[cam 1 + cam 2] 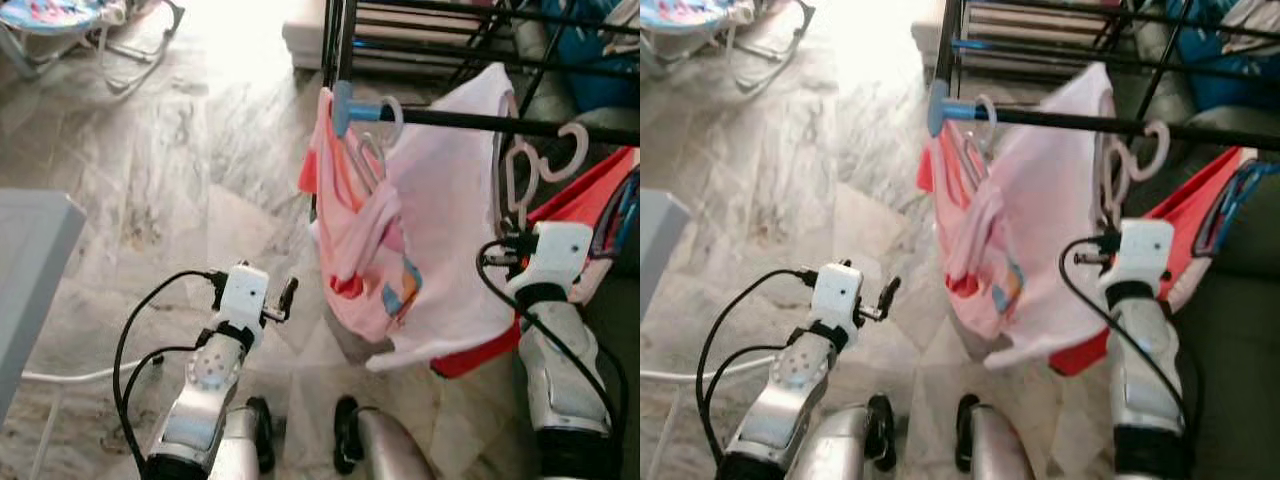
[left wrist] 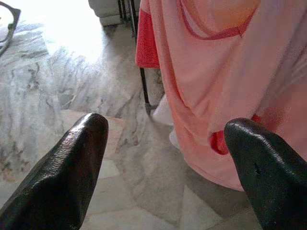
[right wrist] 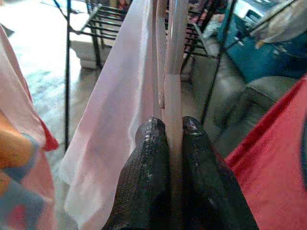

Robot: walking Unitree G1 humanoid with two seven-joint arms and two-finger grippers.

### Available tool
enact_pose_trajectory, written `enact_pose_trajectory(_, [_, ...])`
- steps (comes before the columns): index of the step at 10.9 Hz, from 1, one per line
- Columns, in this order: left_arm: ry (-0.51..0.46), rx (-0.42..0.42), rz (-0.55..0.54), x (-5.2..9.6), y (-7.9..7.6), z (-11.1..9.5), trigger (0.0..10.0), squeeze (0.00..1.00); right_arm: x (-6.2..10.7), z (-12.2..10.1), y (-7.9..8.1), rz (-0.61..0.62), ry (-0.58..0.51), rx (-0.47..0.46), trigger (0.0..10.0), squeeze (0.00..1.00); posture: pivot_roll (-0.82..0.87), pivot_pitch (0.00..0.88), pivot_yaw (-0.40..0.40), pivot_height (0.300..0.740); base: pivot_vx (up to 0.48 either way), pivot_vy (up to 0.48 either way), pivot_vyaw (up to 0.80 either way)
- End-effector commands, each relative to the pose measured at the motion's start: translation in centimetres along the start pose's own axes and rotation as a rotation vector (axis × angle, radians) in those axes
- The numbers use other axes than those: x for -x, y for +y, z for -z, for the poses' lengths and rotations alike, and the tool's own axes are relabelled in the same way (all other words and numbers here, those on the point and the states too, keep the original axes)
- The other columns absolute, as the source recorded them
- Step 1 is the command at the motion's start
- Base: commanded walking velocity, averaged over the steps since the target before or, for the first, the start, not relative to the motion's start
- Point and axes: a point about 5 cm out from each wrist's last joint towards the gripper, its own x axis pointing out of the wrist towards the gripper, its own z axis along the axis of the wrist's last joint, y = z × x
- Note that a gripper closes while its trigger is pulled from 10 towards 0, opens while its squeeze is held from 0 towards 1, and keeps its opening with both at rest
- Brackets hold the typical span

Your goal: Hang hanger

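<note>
Right wrist view shows the right claw squeezed tight on the pink hanger's stem. Its hook looks to be still off the black rail — hard to be sure. Next: hook it on gently. The left claw hangs wide apart, holding nothing.

Black rail under one hanger

A: What colours are at the rack?

B: The rail is black with a blue end cap. A pale pink hanger carries a white garment. Beside it hangs a pink garment with red, blue and orange patches.

A: And below?

B: The floor is grey-veined marble. A red cloth hangs at the right.
</note>
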Motion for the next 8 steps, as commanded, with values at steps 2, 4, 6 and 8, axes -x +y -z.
enact_pose_trajectory(2, [0.021, -0.004, 0.003, 0.4, 0.0, 0.7, 10.0, 0.0, 1.3, 0.5, -0.8, 0.068, 0.004, 0.022, 0.0, 0.0, -0.05, 0.238, -0.052, 0.74, 0.0, 0.0, 0.0])
enact_pose_trajectory(4, [0.026, -0.009, 0.002, 0.4, 0.1, 0.7, 10.0, 0.0, 2.1, 1.7, -0.2, 0.08, 0.049, 0.016, 0.0, 0.0, -0.04, 0.239, -0.048, 0.74, -0.15, 0.0, 0.0])
enact_pose_trajectory(6, [0.018, -0.011, 0.0, 0.1, 0.1, 0.4, 10.0, 0.0, 1.6, 1.3, 0.9, 0.065, 0.039, -0.005, 0.0, 0.0, -0.04, 0.236, -0.048, 0.74, -0.317, 0.0, 0.0])
enact_pose_trajectory(8, [0.015, -0.011, -0.005, 0.0, 0.2, 0.3, 10.0, 0.0, 0.9, 1.1, 0.7, 0.09, 0.046, -0.033, 0.0, 0.0, -0.04, 0.235, -0.051, 0.74, -0.317, 0.0, 0.0])
